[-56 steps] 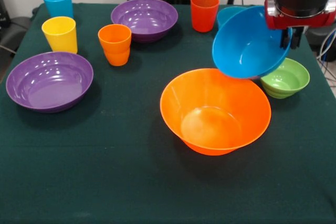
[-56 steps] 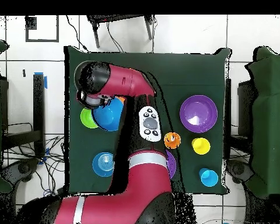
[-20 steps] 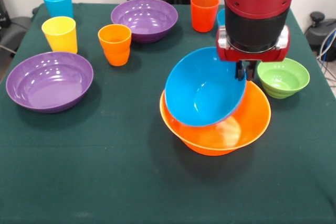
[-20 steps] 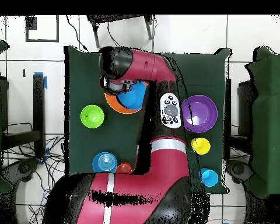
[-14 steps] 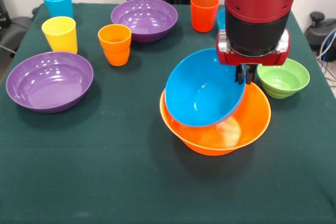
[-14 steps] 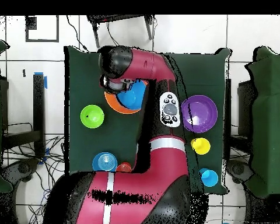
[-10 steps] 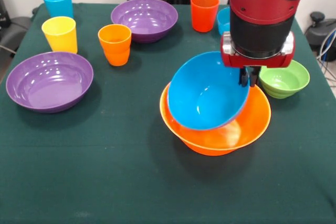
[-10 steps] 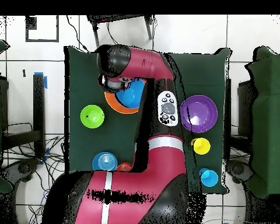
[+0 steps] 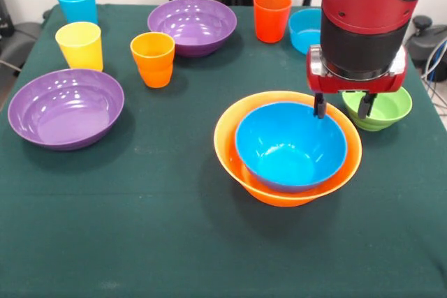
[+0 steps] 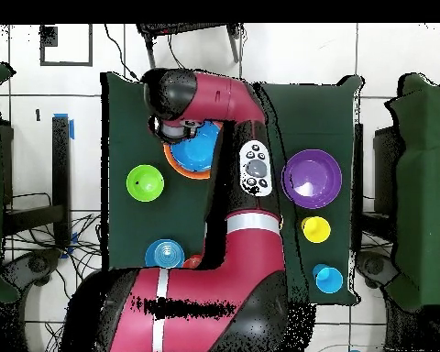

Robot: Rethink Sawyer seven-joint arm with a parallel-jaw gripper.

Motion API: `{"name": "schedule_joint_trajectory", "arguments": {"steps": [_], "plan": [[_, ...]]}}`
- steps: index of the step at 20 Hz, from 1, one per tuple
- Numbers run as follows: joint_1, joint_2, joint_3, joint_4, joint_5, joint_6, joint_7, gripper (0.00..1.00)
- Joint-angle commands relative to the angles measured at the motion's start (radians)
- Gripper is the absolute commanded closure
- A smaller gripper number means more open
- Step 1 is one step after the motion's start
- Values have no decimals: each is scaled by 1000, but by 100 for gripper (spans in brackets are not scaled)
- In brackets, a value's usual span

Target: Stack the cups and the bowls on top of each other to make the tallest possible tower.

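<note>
- We see a broad bare stretch of worktop [image 9: 140,242] along the near edge.
- The green bowl [image 9: 384,106] sits just beside the end effector [image 9: 342,108], crowding that side.
- The orange cup [image 9: 153,59] stands between the two purple bowls [image 9: 64,107], narrowing that lane.

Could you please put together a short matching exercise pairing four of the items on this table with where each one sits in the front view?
Things:
1. deep blue bowl
2. small green bowl
3. yellow cup
4. tool

Places:
A. between the light blue cup and a purple bowl
B. open, above the orange bowl's rim
C. nested in the orange bowl
D. partly behind the tool

Pairs: 1-C, 2-D, 3-A, 4-B
</note>
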Motion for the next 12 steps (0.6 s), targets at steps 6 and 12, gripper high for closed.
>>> {"name": "schedule_joint_trajectory", "arguments": {"steps": [6,12], "plan": [[23,4,51,-36,-75,89,-70,0],[37,-67,26,97,-71,34,-38,0]]}}
